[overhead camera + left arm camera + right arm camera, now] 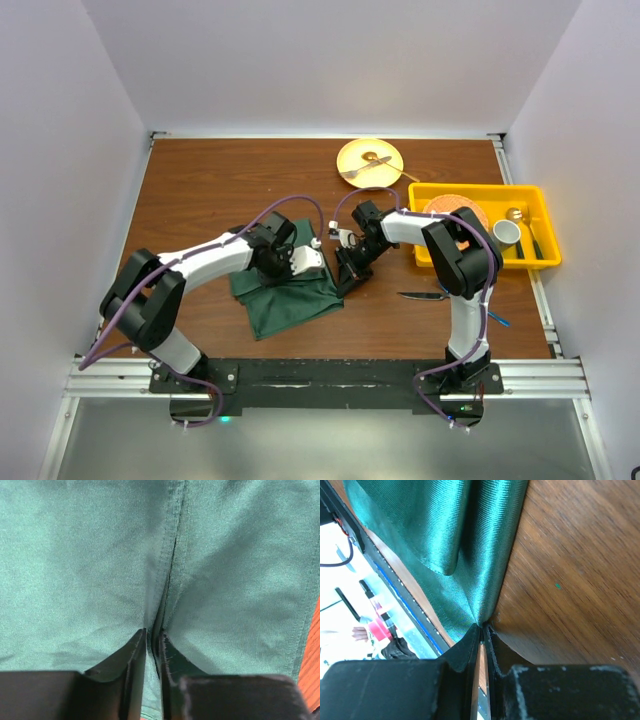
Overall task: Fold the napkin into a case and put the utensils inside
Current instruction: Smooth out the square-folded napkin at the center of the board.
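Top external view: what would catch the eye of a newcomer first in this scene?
First, the dark green napkin, lying rumpled on the brown table near its front middle, with both arms bent over it. The left gripper and the right gripper each pinch a fold of it. Next come the bright yellow bin at the right edge and the yellow plate at the back.

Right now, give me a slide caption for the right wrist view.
Right gripper shut on a bunched edge of the green napkin over the wooden table.

white links [215,257], black joints [150,300] — purple cables [290,202]
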`<state>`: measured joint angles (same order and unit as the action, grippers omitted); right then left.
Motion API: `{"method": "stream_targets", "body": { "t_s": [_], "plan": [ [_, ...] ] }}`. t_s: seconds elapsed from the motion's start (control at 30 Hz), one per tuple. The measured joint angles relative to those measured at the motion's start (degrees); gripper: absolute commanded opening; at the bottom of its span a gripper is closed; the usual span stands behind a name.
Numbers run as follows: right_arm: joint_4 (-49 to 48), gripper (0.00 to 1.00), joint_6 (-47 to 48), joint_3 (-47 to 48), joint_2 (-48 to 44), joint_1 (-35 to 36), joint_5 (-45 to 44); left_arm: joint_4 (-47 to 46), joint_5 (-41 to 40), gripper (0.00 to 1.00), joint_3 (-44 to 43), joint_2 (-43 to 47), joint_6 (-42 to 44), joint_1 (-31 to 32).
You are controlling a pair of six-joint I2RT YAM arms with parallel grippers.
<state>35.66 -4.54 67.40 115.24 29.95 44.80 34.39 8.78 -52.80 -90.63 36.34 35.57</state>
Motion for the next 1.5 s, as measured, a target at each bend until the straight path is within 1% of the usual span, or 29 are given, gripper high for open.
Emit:
{"method": "stream_targets", "body": {
  "t_s": [0.03, 0.07, 0.1, 0.27, 0.47, 0.63, 0.87, 0.97, 1.1, 1.13, 1.23, 1.5],
  "plan": [
    [0.0, 0.11, 0.0, 0.0, 0.0, 0.0, 0.0, 0.1, 0.0, 0.09, -0.1, -0.1, 0.2, -0.1],
    [0.1, 0.12, 0.0, 0.1, 0.1, 0.0, 0.0, 0.3, 0.1, 0.02, -0.3, -0.2, 0.4, -0.2],
    [0.2, 0.12, 0.0, 0.2, 0.1, 0.0, 0.0, 0.5, 0.2, 0.0, -0.4, -0.2, 0.3, -0.3],
    [0.3, 0.11, 0.0, 0.3, 0.3, 0.0, 0.2, 2.6, 2.5, 0.0, -1.9, -0.2, 0.8, -0.3],
    [0.4, 0.11, 0.0, 0.3, 0.3, 0.0, 0.2, 7.1, 7.5, 0.0, -5.1, 0.6, 0.8, -0.3],
    [0.5, 0.12, 0.0, 0.4, 0.4, 0.0, 0.3, 10.3, 11.3, 0.0, -5.9, 2.4, 0.8, -0.2],
    [2.5, 0.27, 1.0, 1.4, 0.4, 0.1, 0.2, 12.4, 14.7, 0.0, -5.9, 2.6, 0.2, 0.6],
    [5.7, 0.27, 3.3, 3.0, 0.4, 0.1, -1.2, 12.6, 15.5, 0.0, -5.9, 2.6, -0.7, 0.6],
    [9.3, 0.26, 5.9, 4.4, 0.4, -0.4, -3.6, 12.6, 16.1, 0.0, -5.9, 2.6, -1.2, 0.6],
    [9.9, 0.23, 6.3, 4.5, 0.4, -0.6, -4.0, 12.6, 16.3, 0.0, -5.9, 2.6, -1.3, 0.7],
    [12.0, 0.18, 7.3, 4.5, 0.3, -1.8, -4.8, 12.7, 16.7, 0.0, -5.9, 2.6, -1.5, 0.9],
    [13.2, 0.17, 7.3, 4.5, 0.0, -2.8, -4.7, 13.2, 18.6, 0.0, -5.9, 3.0, -2.6, 2.0]
  ]
}}
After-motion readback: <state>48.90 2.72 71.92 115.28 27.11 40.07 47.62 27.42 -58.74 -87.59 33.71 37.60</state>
